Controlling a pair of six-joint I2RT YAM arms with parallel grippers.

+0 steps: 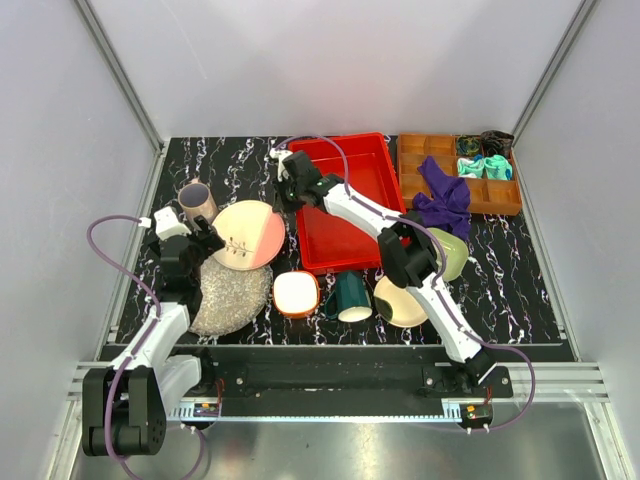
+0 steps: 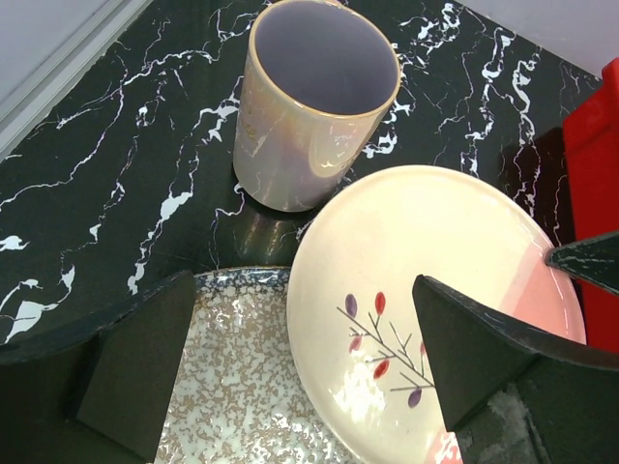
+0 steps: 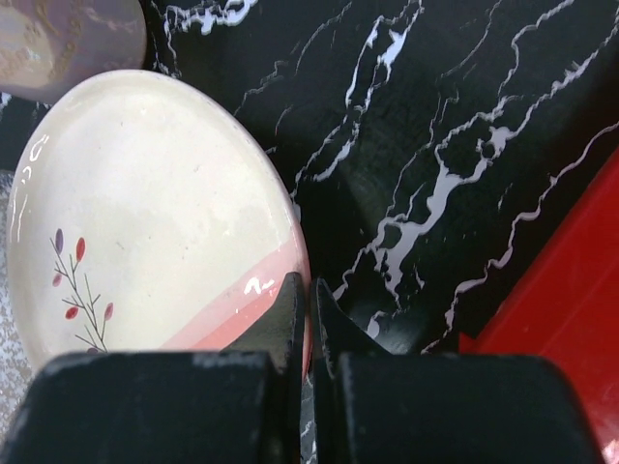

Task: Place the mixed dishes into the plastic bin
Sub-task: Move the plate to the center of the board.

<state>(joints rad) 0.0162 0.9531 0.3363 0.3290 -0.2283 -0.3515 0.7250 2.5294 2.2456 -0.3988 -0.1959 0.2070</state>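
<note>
robot lab cell: white panel walls (image 1: 330,60), aluminium frame (image 1: 122,75), black marbled tabletop (image 1: 520,290)

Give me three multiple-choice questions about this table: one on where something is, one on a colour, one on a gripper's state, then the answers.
1. Where is the mauve cup?
A) on the table, left of the red bin, next to the pink plate
B) inside the red bin
C) on top of the pink plate

2. What colour is the mug near the front edge?
A) yellow
B) dark green
C) white

3. How is the left gripper?
A) shut on the mauve cup
B) shut on the pink plate
C) open, holding nothing

Answers:
1 A: the top view shows it on the table left of the bin, beside the plate.
2 B: its body is dark green.
3 C: the left wrist view shows its fingers wide apart, gripping nothing.
</note>
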